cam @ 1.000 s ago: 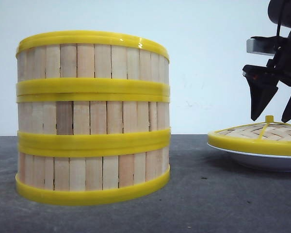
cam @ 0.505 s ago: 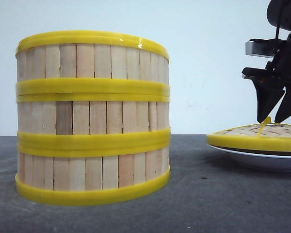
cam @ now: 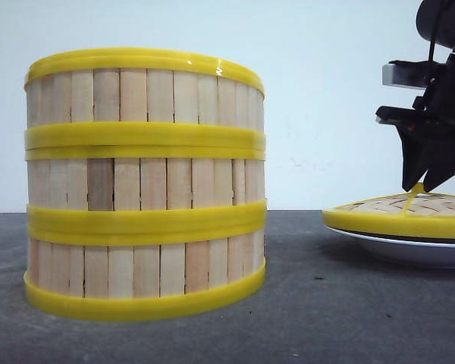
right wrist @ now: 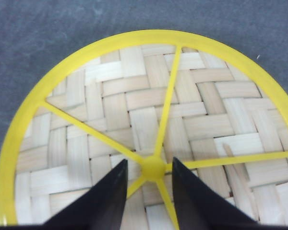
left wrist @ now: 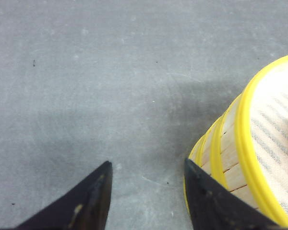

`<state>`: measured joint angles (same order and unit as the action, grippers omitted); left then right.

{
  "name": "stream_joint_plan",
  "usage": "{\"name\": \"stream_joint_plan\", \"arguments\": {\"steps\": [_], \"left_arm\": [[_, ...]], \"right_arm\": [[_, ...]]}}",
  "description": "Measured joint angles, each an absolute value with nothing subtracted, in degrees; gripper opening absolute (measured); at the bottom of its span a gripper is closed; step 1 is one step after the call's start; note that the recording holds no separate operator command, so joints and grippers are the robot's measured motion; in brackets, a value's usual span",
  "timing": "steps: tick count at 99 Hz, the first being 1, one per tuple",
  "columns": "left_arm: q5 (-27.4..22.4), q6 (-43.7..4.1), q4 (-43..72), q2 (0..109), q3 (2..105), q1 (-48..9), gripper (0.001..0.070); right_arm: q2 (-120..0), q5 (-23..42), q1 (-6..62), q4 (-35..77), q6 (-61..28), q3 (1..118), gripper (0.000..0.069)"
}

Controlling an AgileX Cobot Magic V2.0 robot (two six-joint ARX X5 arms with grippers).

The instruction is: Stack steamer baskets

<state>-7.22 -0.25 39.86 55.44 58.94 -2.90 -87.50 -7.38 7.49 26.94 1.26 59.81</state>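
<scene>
On the left of the grey desk (cam: 311,318): steamer baskets (cam: 144,182), three alike, stacked upright one on another, yellow rims touching, pale slats between. Beside that stack, seen from the left wrist: left tool (left wrist: 146,167), fingers spread wide and empty, one tip over bare desk, the other close by the stack's wall, contact impossible to tell. Open top of the upper basket showing a pale slatted floor in that same view. Well apart, at the right edge: white plate (cam: 409,249) on the desk, woven lid (cam: 398,216) with yellow rim lying on it, slightly raised off the plate on its near side with a dark gap below. Above the lid's centre: right tool (right wrist: 151,167), fingers narrowly parted, standing on either side of the small yellow knob (right wrist: 153,167), just beside it; whether pinching it, cannot tell.
</scene>
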Motion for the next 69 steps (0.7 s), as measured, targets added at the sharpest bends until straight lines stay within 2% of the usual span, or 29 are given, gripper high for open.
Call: {"name": "stream_joint_plan", "arguments": {"steps": [10, 27, 69], "left_arm": [[-7.2, -0.3, 39.8, 55.4, 58.9, -2.9, 0.0275], [-7.2, -0.3, 39.8, 55.4, 58.9, -2.9, 0.0275], [-7.2, -0.3, 39.6, 55.4, 58.9, -2.9, 0.0275]], "right_arm": [[-88.5, -7.3, 7.5, 25.9, 1.3, 59.9, 0.0161], [-89.1, -7.2, 7.8, 25.0, 1.3, 60.3, 0.0056], [-87.2, -7.3, 8.2, 26.6, 1.3, 60.0, 0.0049]]}}
